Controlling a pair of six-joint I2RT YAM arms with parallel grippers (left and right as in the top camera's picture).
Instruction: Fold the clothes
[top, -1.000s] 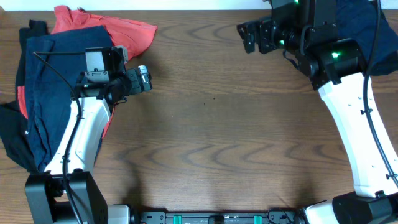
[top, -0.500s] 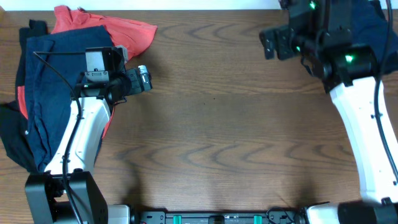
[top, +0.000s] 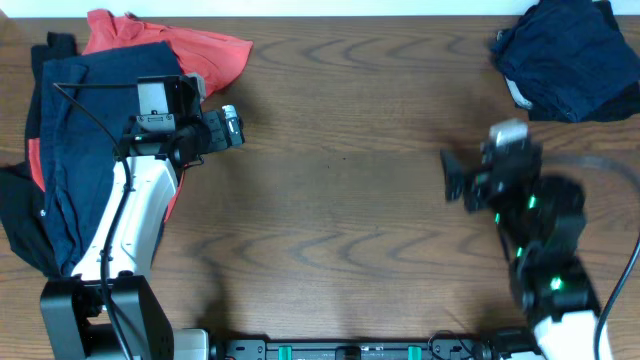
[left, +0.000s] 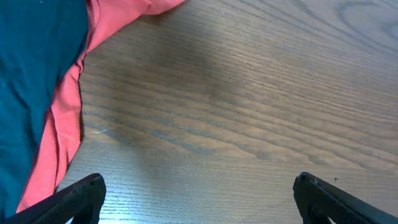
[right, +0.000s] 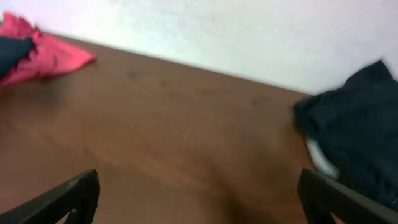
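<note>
Table (top: 340, 200): wood grain, bare through the middle. The clothes sit in two lots.

Lot one runs along the left edge up to the far-left corner. A coral-red shirt (top: 205, 55) is spread at the corner, with a navy garment (top: 85, 110) lying over most of it. Black pieces (top: 20, 215) trail down the left edge.

Lot two is a navy bundle (top: 565, 50) in the far-right corner, crumpled. A pale patch (top: 520, 95) shows on its near-left side; cannot tell whether it is a label or lining.

Left gripper (top: 232, 127): hovers over bare wood just beside the shirt's inner hem. Its fingers are wide apart with nothing between them. The wrist view shows shirt and navy cloth at the frame's left.

Right gripper (top: 452, 180): over bare table toward the right edge, well apart from the navy bundle and blurred in the overhead view. Its fingers are spread wide and empty.

Handling (judgement):
- All of it looks soft, light and limp, so it should drape and bunch rather than hold a shape.
- Stacked layers will likely drag each other when one is lifted.
- The best hold is a pinch on a free edge or corner.
- The shirt's exposed tip, pointing toward mid-table, is the nearest clean grab for the left gripper.
- The navy bundle shows no clear edge, so its top fold would probably need lifting and opening out first.
- Lot one looks unfolded.
</note>
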